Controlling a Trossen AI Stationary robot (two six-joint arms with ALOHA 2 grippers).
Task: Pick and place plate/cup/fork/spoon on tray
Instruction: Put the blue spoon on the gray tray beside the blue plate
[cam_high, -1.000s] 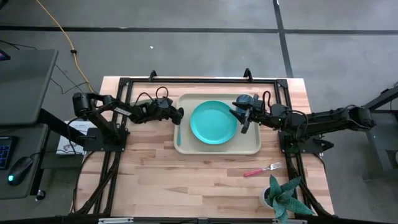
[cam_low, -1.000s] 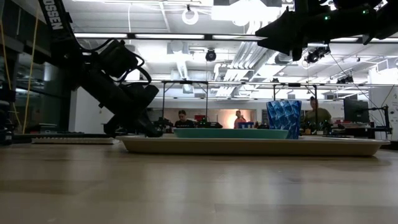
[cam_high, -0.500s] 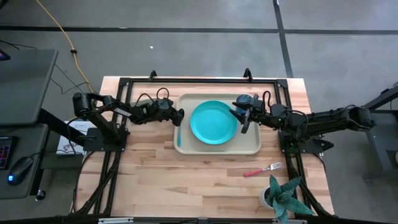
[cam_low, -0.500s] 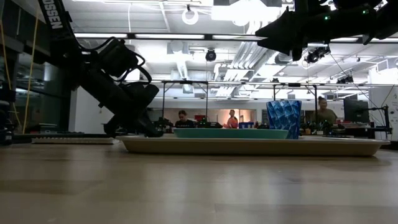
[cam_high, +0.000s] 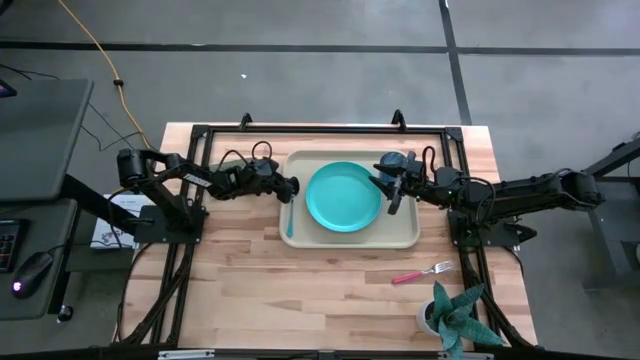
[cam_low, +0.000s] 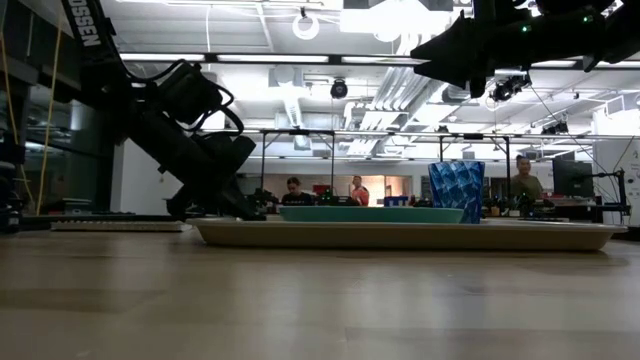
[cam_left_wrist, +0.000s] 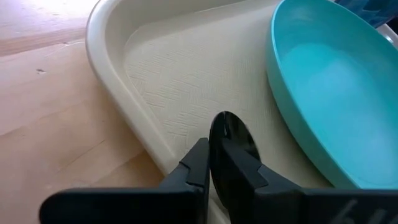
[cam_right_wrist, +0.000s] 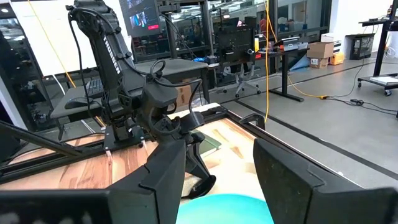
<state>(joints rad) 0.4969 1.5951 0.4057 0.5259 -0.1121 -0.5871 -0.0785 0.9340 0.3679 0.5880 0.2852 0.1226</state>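
The beige tray (cam_high: 300, 238) lies mid-table with the turquoise plate (cam_high: 343, 197) flat in it. The blue cup (cam_low: 457, 190) stands upright on the tray's right part, mostly hidden under my right gripper in the high view. My right gripper (cam_high: 392, 186) hangs open above the cup and touches nothing. My left gripper (cam_high: 292, 187) is low over the tray's left rim (cam_left_wrist: 109, 74), shut on the spoon (cam_high: 290, 222). The red-handled fork (cam_high: 422, 272) lies flat on the table near the right, outside the tray. My left gripper pinches the spoon at its dark shiny bowl (cam_left_wrist: 227, 132) between the two fingers (cam_left_wrist: 198, 163); the bowl stands edge-on past the fingertips. The fingers come slanting down from the table's left. The light blue handle (cam_high: 290, 224) points toward the near edge, inside the tray's left rim; whether it rests on the tray I cannot tell.
A white pot with a spiky green plant (cam_high: 452, 312) stands at the near right corner. A black frame (cam_high: 200, 135) runs around the table's edges. Bare wood lies between the tray and the near edge. People show far off in the room behind.
My left gripper has gone a little toward the table's right, over the tray's left rim, still shut on the spoon; the blue handle now shows just inside the tray.
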